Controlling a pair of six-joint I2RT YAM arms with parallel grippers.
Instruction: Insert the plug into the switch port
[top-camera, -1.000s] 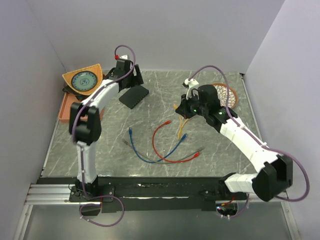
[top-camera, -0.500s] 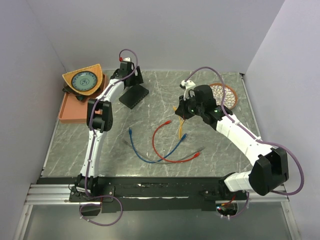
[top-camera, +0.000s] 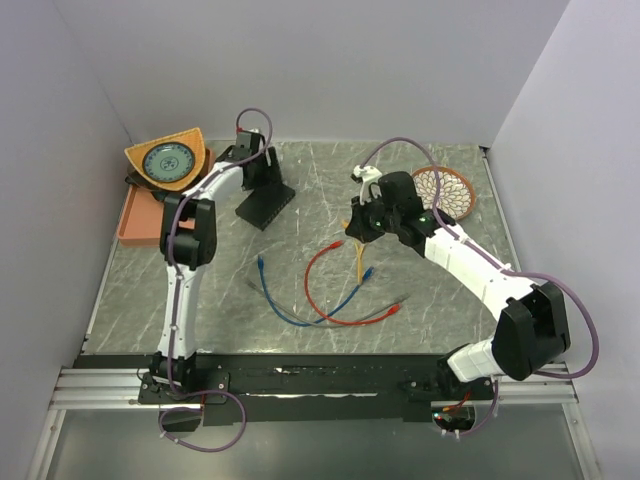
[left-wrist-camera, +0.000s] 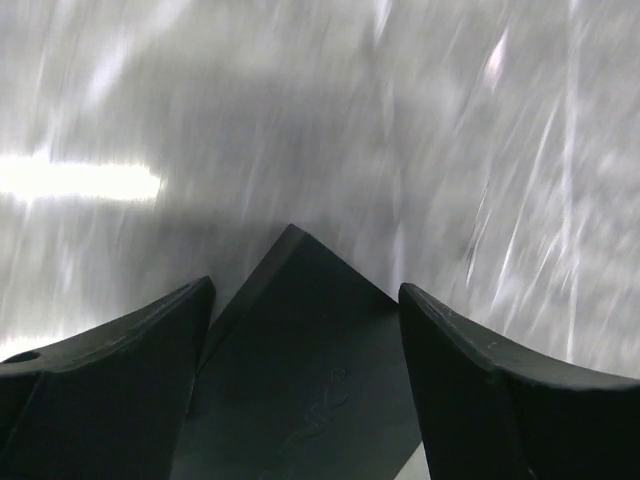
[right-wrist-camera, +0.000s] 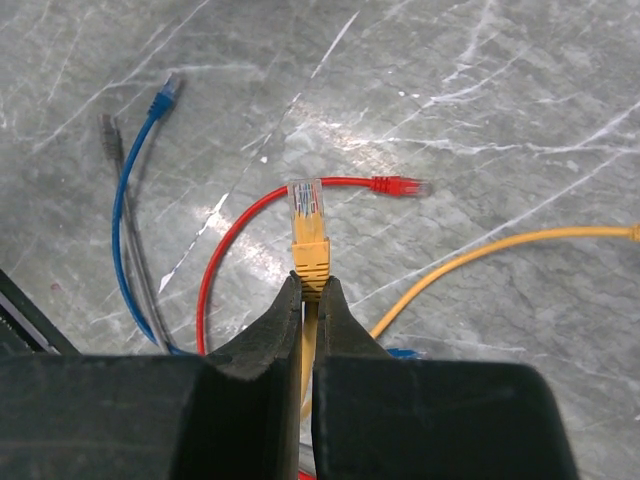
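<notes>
The right pincer (right-wrist-camera: 308, 285) is clamped tight on the yellow boot of the plug (right-wrist-camera: 306, 205), whose clear tip juts just ahead of its fingertips over the marbled surface (right-wrist-camera: 500, 90) — a red cable (right-wrist-camera: 215, 270) and a blue cable (right-wrist-camera: 125, 215) lie loose beyond and to the left of it. Well apart from it, the left pincer (left-wrist-camera: 303, 290) stands spread wide astride a corner of the black switch box (left-wrist-camera: 300, 380), which lies between its two fingers — whether they touch it cannot be told, nor can any port be made out.
</notes>
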